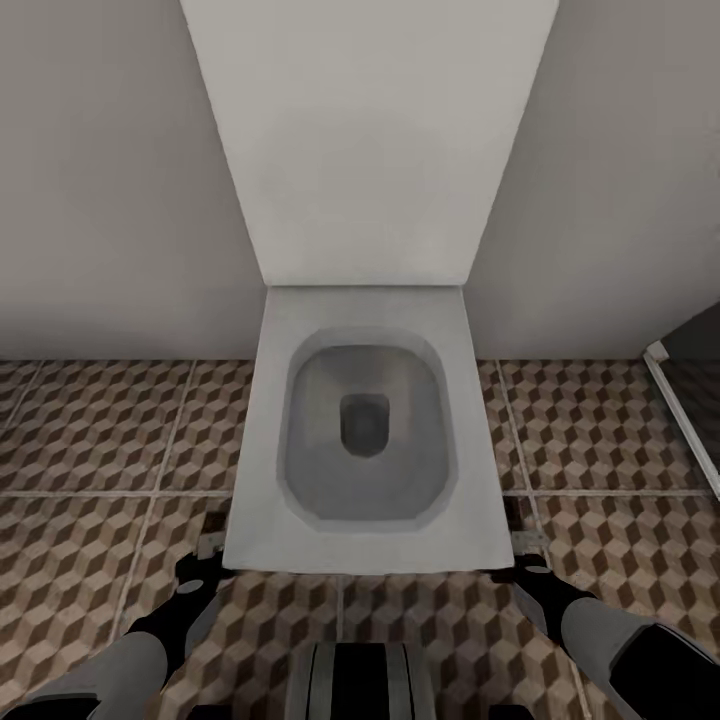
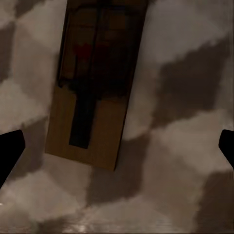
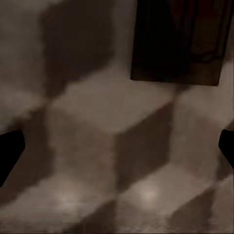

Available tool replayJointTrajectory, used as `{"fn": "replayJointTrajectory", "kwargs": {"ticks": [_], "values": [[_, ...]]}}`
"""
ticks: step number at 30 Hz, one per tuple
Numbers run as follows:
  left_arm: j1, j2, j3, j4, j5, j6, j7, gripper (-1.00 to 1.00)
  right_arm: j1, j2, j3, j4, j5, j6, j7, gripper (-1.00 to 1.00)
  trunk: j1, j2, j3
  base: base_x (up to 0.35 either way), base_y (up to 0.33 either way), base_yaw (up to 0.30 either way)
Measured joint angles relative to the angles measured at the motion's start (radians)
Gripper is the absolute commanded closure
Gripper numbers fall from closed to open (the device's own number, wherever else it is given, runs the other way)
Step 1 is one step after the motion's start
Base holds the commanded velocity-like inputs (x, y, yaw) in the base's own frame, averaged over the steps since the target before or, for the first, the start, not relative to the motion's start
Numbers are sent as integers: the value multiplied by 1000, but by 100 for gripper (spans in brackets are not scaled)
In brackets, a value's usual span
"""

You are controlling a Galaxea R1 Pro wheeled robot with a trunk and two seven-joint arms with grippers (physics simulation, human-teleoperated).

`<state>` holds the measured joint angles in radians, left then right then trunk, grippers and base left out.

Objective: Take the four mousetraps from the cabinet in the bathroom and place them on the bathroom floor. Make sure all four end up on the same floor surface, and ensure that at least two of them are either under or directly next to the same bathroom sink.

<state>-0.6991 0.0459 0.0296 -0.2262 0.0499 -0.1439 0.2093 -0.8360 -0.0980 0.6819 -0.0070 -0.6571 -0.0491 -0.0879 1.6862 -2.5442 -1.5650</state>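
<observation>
The left claw is lowered close to the patterned floor, at the front left corner of the toilet. In the left wrist view its two dark fingertips stand far apart at the picture's edges, so the claw is spread and pinches nothing. A mousetrap lies flat on the tile ahead of the fingertips, clear of both. Its wooden base is tan, with a dark bar running along its length. In the head view this trap lies just beyond the left claw, against the toilet's corner.

The right claw is lowered likewise at the front right corner of the toilet. In the right wrist view its fingertips also stand wide apart, so this claw is spread and empty as well. A second mousetrap lies flat on the tile ahead of it, in shadow, nearer the one fingertip than the other and touching neither. In the head view this trap lies just beyond the right claw, beside the toilet's edge.

Both traps rest on the same cube-pattern tiling, one to each side of the toilet.
</observation>
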Motion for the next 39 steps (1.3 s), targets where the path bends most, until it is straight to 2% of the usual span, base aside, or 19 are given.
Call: {"fn": "replayJointTrajectory", "kwargs": {"ticks": [39], "values": [[0,3,0,-5,0,-5,0,-100,0,-1,0,0,1,0,0,-100,0,0,0,-343,0,0]]}}
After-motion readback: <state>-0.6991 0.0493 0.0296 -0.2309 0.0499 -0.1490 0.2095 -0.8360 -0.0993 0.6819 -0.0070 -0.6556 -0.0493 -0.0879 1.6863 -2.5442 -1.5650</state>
